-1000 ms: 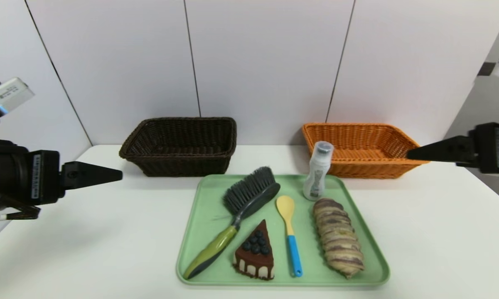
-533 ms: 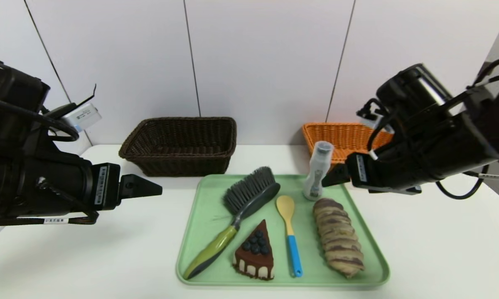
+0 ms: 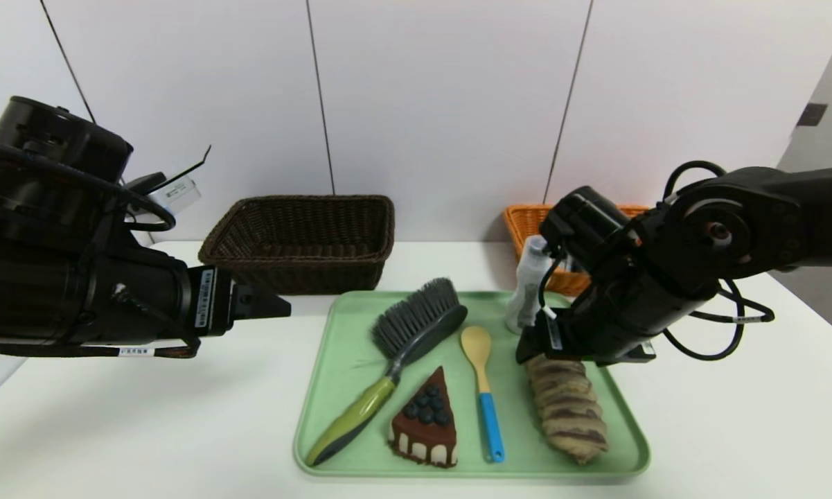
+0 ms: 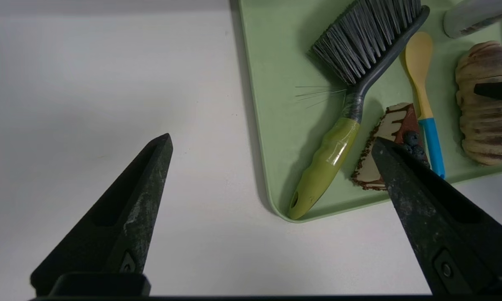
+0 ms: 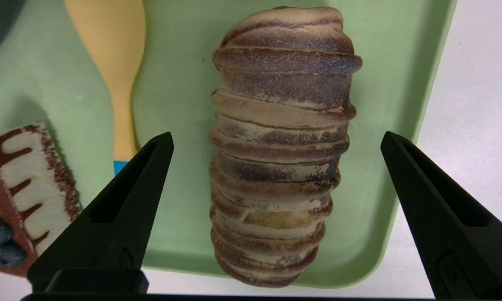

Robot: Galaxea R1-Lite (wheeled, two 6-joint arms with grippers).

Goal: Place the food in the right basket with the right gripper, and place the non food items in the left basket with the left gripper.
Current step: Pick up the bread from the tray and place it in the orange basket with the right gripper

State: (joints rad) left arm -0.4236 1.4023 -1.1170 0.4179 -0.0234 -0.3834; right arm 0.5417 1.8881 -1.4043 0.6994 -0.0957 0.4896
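On the green tray [image 3: 322, 409] lie the brush [image 3: 416, 324], the cake wedge [image 3: 424, 418], the yellow spoon [image 3: 483, 388] and the braided loaf [image 3: 569, 412]. The white bottle [image 3: 525, 291] stands at the tray's back, half hidden by my right arm. My right gripper [image 3: 530, 350] hangs open just above the loaf's far end. In the right wrist view its jaws [image 5: 276, 134] stand wide on either side of the loaf [image 5: 280, 146] without touching it. My left gripper [image 3: 280, 305] is open over the table left of the tray, with nothing between its fingers [image 4: 271, 139].
The dark brown basket [image 3: 301, 242] sits at the back, left of centre. The orange basket [image 3: 526, 220] sits at the back right, mostly hidden behind my right arm. A white wall stands close behind both baskets. Bare white table surrounds the tray.
My right arm has swung in from the far right and dropped over the loaf. My left gripper has moved right, toward the tray. Both stayed open.
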